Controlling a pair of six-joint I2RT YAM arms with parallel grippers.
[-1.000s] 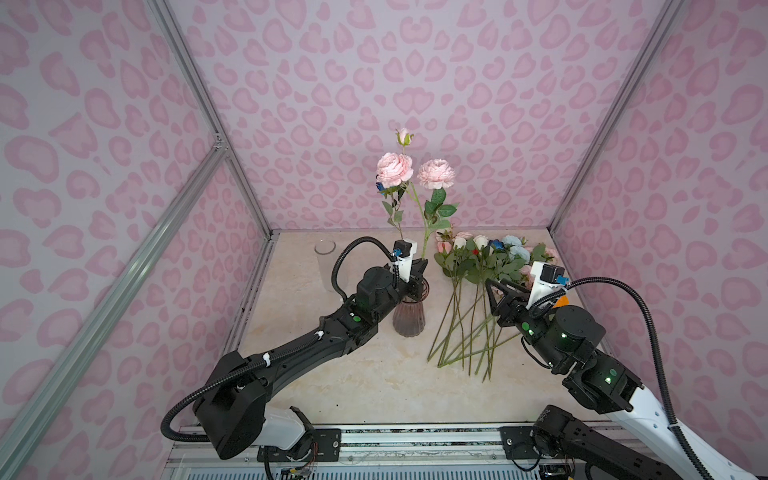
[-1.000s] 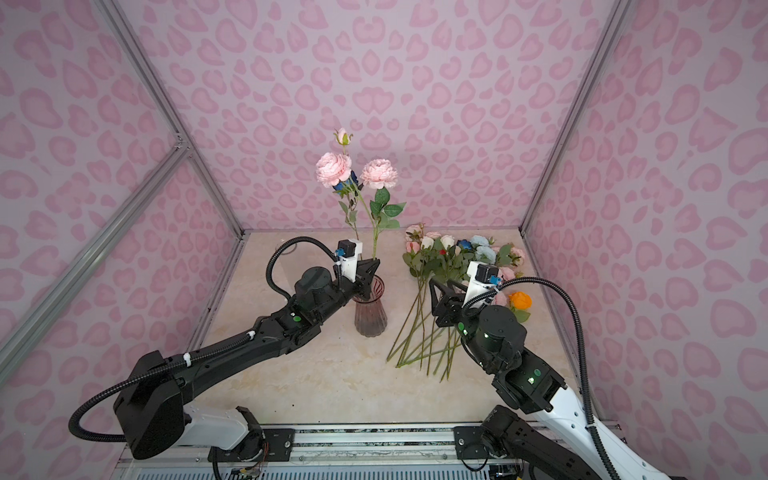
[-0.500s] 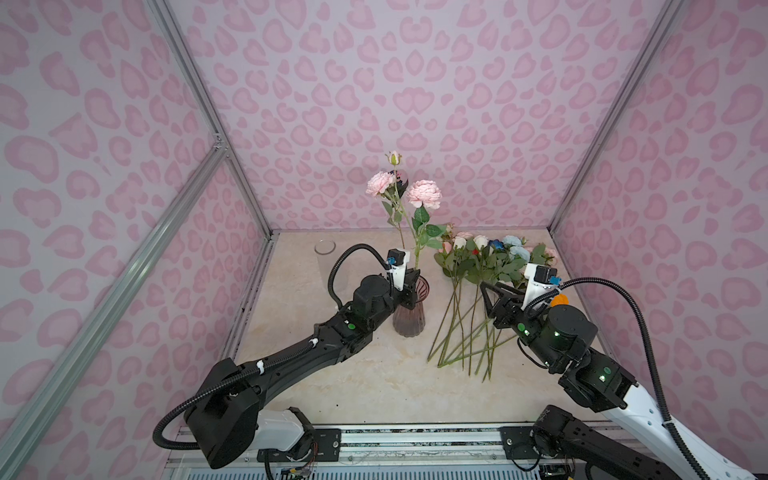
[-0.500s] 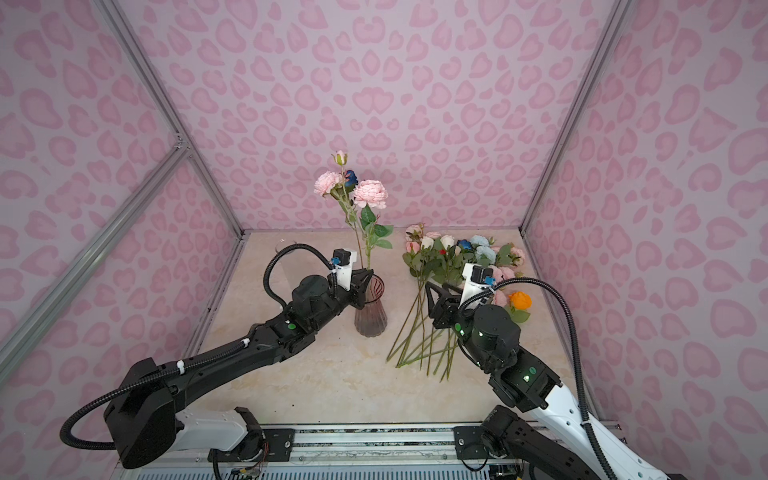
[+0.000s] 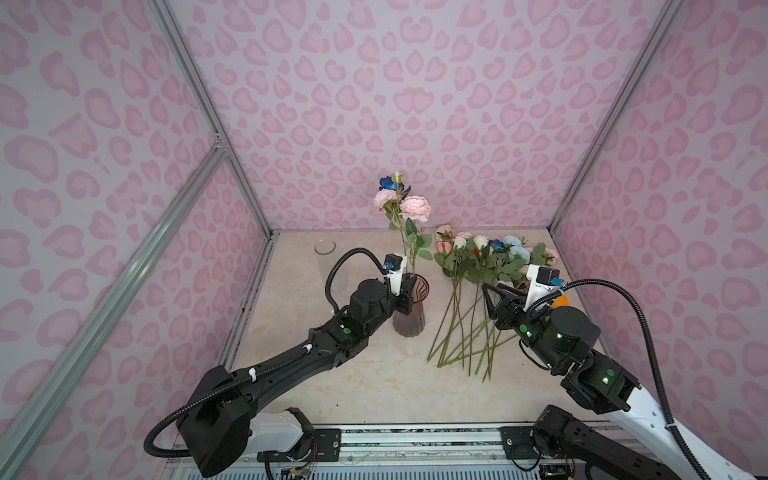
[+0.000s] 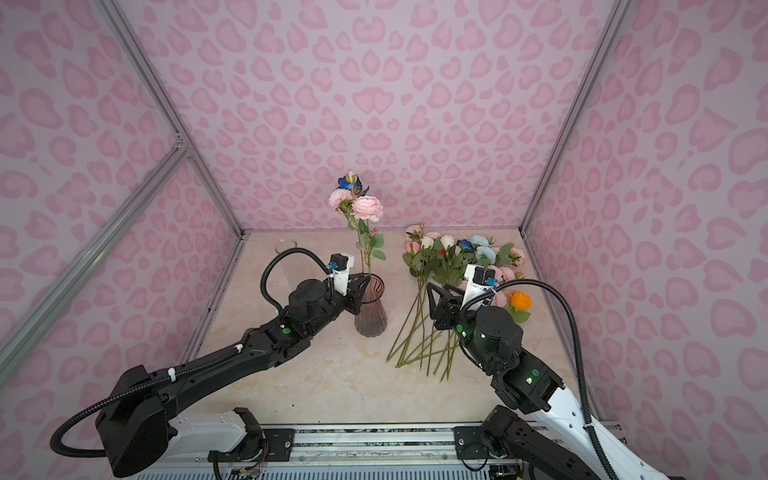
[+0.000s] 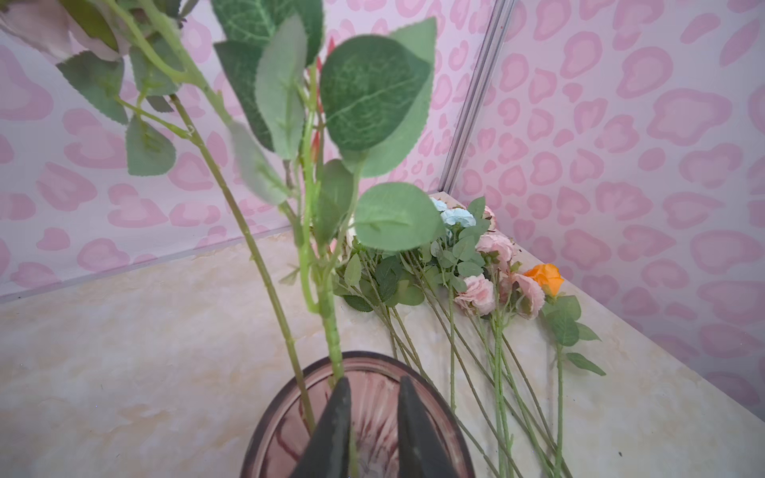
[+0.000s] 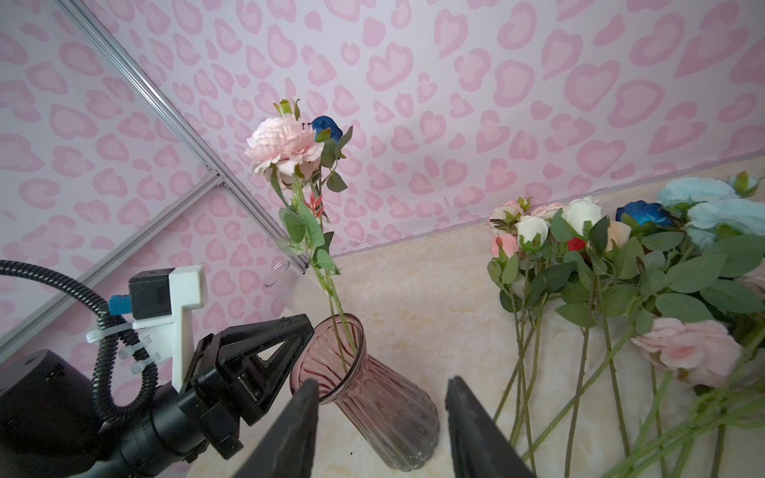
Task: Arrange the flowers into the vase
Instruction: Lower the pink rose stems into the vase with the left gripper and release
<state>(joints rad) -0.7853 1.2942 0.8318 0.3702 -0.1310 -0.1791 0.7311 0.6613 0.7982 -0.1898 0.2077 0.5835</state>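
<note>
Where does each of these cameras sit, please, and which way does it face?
Top views: high above the arms' bases, looking down at the table; both arms show, left gripper at the pink ribbed vase, right gripper by the loose flowers.
Left wrist: behind the left fingers, looking into the vase and toward the loose flowers.
Right wrist: behind the right fingers, facing the vase and left gripper.
Shared: both wrists see the vase.

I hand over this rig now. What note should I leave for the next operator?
Left end effector: open, at the mouth of the ribbed smoky-pink glass vase.
Right end effector: open, empty, over the mixed bunch of long-stemmed flowers lying on the beige marble table.
Done: pink peony-like flowers and a dark blue rose stand in the vase.
Left: that whole bunch.
</note>
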